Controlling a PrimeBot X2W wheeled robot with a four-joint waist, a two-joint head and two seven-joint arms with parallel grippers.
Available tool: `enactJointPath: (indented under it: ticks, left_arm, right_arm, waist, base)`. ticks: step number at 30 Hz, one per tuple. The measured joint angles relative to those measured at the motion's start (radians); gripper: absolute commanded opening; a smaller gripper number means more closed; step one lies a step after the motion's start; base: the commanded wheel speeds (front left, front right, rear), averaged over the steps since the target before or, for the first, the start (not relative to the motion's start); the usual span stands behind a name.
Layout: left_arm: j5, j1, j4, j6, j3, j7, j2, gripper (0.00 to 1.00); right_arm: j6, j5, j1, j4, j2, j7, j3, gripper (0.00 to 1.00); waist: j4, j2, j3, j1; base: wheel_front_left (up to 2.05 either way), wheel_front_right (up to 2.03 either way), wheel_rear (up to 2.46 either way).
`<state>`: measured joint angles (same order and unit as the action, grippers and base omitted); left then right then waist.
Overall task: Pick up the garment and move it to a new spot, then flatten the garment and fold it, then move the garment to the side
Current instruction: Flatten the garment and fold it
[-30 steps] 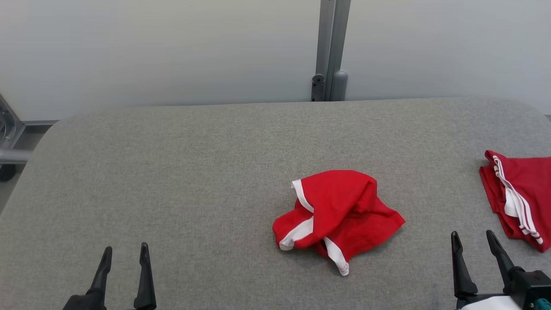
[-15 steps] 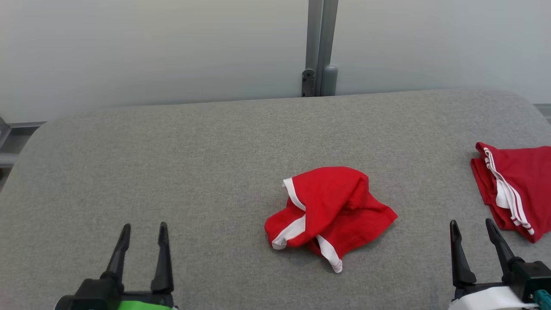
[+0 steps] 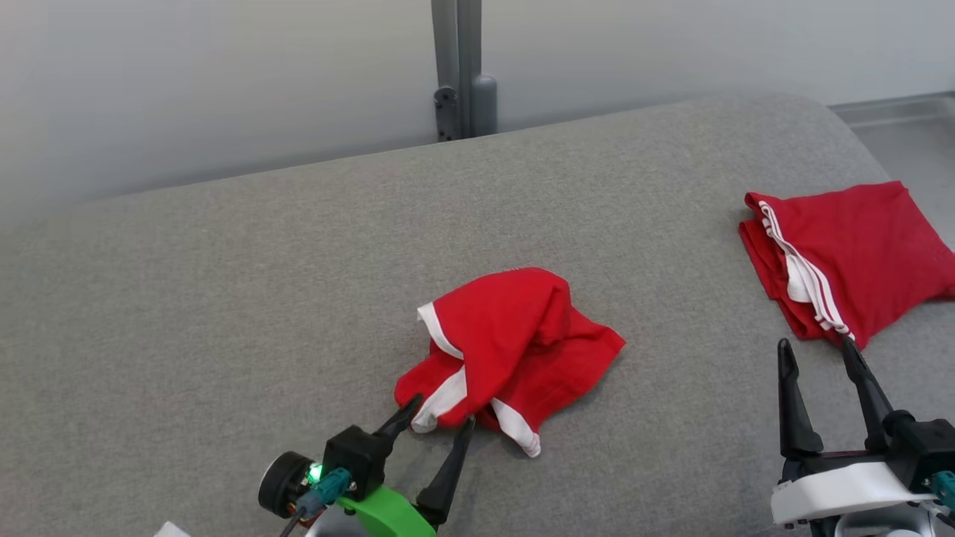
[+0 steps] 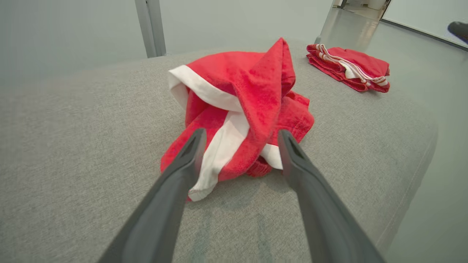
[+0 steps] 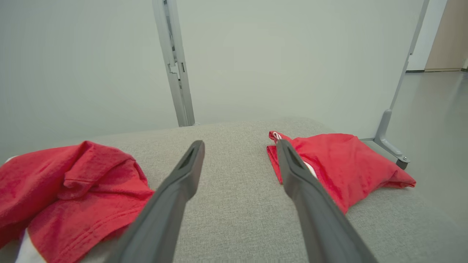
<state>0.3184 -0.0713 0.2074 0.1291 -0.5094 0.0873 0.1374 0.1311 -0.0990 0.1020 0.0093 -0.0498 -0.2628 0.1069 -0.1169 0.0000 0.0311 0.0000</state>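
While nothing is lifted yet, we list: left pincer (image 3: 442, 412), jaws wide and empty, tips flanking the near hem of the crumpled red garment (image 3: 515, 335); right pincer (image 3: 815, 347), open, empty; folded red garment (image 3: 843, 253) just beyond its tips. We judge moving, flattening and folding all remain.

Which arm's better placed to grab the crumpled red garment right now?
Left. The open left gripper brackets the near white-trimmed edge of the crumpled garment. The right gripper, also open, sits off to the side, by the folded red garment.
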Motion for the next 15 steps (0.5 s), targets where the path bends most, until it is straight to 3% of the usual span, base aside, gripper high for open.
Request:
enactJointPath:
  ticks: [11,12,13,14,15]
  left_arm:
    - [0.016,-0.11,0.226,-0.006,-0.014,-0.013,0.014,1.0]
    - [0.02,-0.115,0.235,-0.006,-0.022,-0.017,0.014,0.53]
    - [0.024,-0.121,0.241,-0.005,-0.029,-0.017,0.015,0.35]
    - [0.031,-0.127,0.246,-0.005,-0.034,-0.017,0.015,0.0]
    - [0.049,-0.131,0.248,-0.005,-0.036,-0.017,0.014,0.0]
  right_arm:
    - [0.0,-0.021,-0.024,0.005,0.0,0.0,0.001,1.0]
    - [0.0,-0.021,-0.024,0.005,0.0,0.0,0.001,1.0]
    - [0.0,-0.022,-0.024,0.005,0.0,0.0,0.002,1.0]
    - [0.0,-0.022,-0.024,0.006,0.0,0.0,0.004,1.0]
    - [0.0,-0.023,-0.024,0.007,0.0,0.0,0.006,1.0]
  waist:
    - [-0.089,0.0,0.073,0.0]
    - [-0.092,0.0,0.078,0.0]
    - [-0.096,0.0,0.082,0.0]
    - [-0.097,0.0,0.085,0.0]
    - [-0.097,0.0,0.086,0.0]
  base:
    - [0.0,0.0,0.0]
    - [0.0,0.0,0.0]
    - [0.0,0.0,0.0]
    - [0.0,0.0,0.0]
    - [0.0,0.0,0.0]
